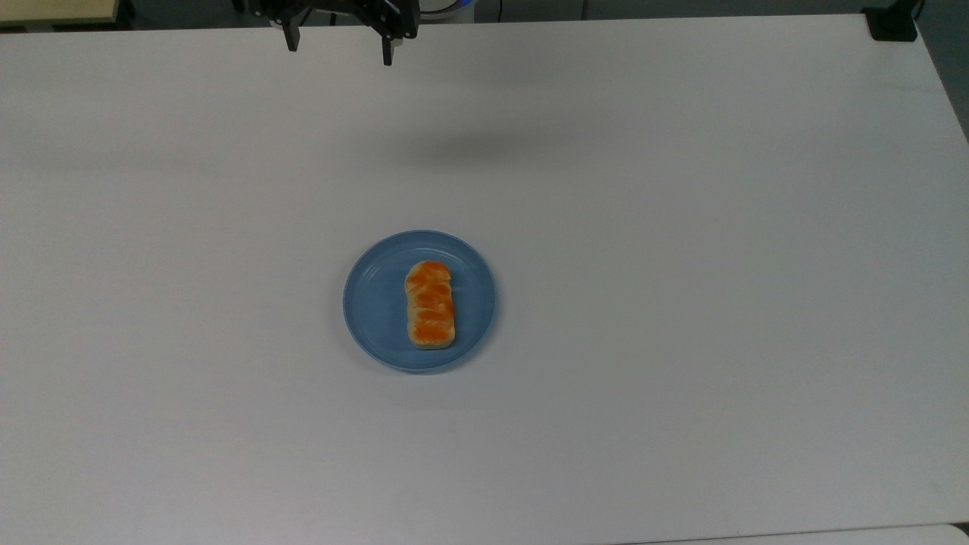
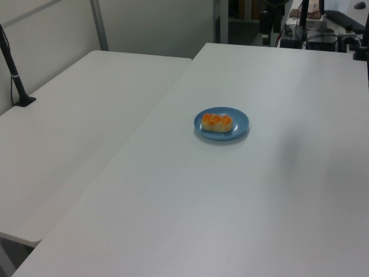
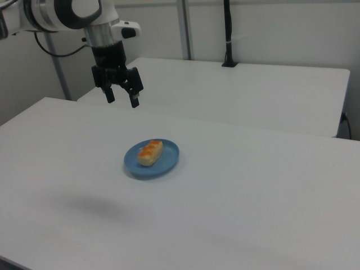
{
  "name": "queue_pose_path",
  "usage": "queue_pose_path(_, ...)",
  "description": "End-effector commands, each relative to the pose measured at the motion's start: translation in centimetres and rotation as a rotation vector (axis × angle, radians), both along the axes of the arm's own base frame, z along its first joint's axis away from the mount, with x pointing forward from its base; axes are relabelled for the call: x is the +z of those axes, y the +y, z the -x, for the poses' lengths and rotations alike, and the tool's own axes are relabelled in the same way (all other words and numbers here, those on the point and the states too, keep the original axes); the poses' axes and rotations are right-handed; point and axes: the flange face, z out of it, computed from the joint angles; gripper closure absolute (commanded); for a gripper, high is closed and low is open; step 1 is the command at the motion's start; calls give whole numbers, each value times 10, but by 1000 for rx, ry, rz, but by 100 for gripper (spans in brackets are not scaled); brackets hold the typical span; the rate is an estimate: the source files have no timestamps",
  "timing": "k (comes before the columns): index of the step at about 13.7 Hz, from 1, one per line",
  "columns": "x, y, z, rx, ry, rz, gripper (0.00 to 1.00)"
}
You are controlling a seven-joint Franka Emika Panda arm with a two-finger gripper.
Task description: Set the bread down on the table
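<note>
Bread (image 1: 431, 305) lies on the blue plate (image 1: 378, 303) mid-bench (image 1: 681, 227), untouched. The hand (image 3: 121, 97) hangs high and well apart, fingers spread, holding nothing. Judged: the whole task remains.

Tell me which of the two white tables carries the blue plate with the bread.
The table under the gripper: it bears the blue plate and bread. The adjoining table holds a black post.
</note>
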Motion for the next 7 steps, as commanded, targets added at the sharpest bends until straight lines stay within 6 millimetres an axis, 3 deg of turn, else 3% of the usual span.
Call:
queue_pose_path(1,11,-7,10,-19,-11,-15,0)
queue_pose_path(7,14,-8,11,-31,-20,-16,0)
